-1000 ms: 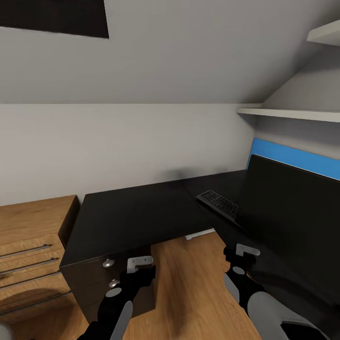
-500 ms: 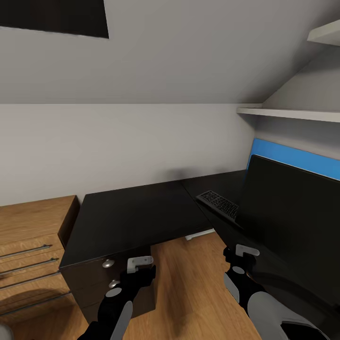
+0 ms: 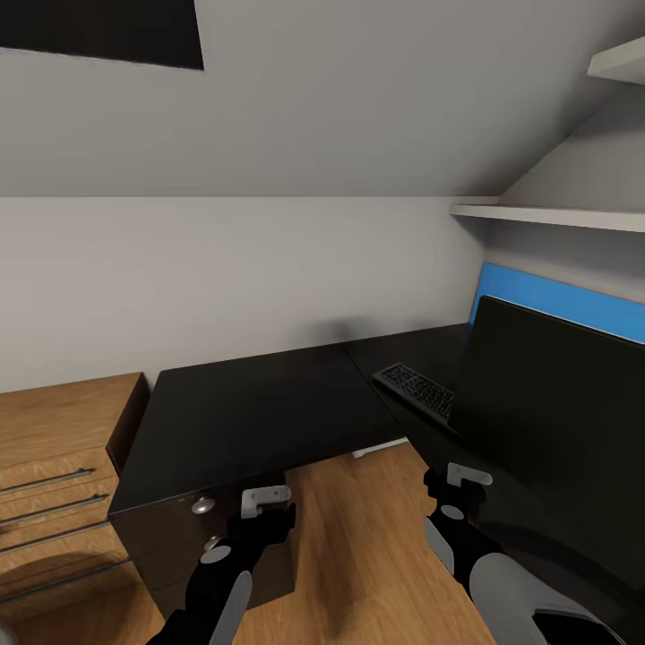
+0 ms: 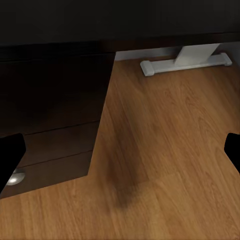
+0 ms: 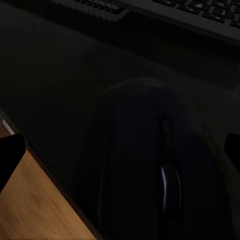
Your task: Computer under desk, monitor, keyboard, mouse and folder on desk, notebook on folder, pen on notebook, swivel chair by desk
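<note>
Mouse (image 5: pixel 150 165) lies on the matte black tabletop (image 3: pixel 260 403) close to its front edge, just before the keyboard (image 3: pixel 417 388); in the right wrist view it is a dark rounded shape with a scroll wheel catching a faint gleam, the keyboard's dark keys in rows behind it. The tabletop is L-shaped and runs along a pale grey wall under a sloped ceiling, with a blue back panel (image 3: pixel 555 303) at the right. The monitor (image 3: pixel 555 421), a wide black screen, stands on the right wing and hides the keyboard's far end. White shelves (image 3: pixel 546 215) hang above it. Under the left wing sits a dark drawer block (image 3: pixel 202 528) with round silver knobs, and beside that an oak drawer unit (image 3: pixel 54 484) with long bar handles. A white desk foot (image 4: pixel 185 62) rests on the oak floor (image 3: pixel 358 546), whose planks show a smooth grain.

The left gripper (image 3: pixel 266 502) hangs over the floor before the drawer block, its fingers spread wide. The right gripper (image 3: pixel 461 484) hovers above the mouse at the tabletop's edge, its fingers also spread apart, holding nothing.
</note>
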Motion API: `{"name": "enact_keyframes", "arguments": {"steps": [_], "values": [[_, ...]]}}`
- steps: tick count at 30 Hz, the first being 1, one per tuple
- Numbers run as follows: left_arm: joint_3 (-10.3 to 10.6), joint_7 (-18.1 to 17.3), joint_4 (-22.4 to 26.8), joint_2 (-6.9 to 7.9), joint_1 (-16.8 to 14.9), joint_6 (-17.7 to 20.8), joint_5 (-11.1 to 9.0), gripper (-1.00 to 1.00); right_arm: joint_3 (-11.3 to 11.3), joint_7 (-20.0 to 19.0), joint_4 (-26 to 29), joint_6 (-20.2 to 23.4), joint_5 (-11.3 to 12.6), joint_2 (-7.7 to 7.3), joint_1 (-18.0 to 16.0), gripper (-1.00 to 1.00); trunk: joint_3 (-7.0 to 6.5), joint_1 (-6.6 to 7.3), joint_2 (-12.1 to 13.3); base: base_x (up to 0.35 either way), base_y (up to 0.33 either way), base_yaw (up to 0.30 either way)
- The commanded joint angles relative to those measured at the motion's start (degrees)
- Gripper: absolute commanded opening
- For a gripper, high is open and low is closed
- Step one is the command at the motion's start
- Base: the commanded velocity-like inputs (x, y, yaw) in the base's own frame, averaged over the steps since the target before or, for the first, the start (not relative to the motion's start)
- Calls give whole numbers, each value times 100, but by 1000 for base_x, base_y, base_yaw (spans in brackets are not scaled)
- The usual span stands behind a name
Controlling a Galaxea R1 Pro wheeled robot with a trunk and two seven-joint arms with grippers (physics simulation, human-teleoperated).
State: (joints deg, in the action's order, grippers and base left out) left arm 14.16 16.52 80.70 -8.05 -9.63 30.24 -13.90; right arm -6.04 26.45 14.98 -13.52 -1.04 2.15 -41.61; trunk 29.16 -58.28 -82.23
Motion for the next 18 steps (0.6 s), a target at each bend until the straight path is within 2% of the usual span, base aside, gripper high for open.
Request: {"name": "enact_keyframes", "arguments": {"steps": [1, 18], "values": [[8, 53, 7, 2, -4, 17, -61, 100, -42, -8, -5, -36, -10, 5, -5, 100, 6, 0, -3, 3, 0, 0], [14, 53, 7, 0, -4, 17, -61, 100, -41, -8, -4, -36, -10, 5, -5, 100, 6, 0, -3, 0, 0, 0]]}}
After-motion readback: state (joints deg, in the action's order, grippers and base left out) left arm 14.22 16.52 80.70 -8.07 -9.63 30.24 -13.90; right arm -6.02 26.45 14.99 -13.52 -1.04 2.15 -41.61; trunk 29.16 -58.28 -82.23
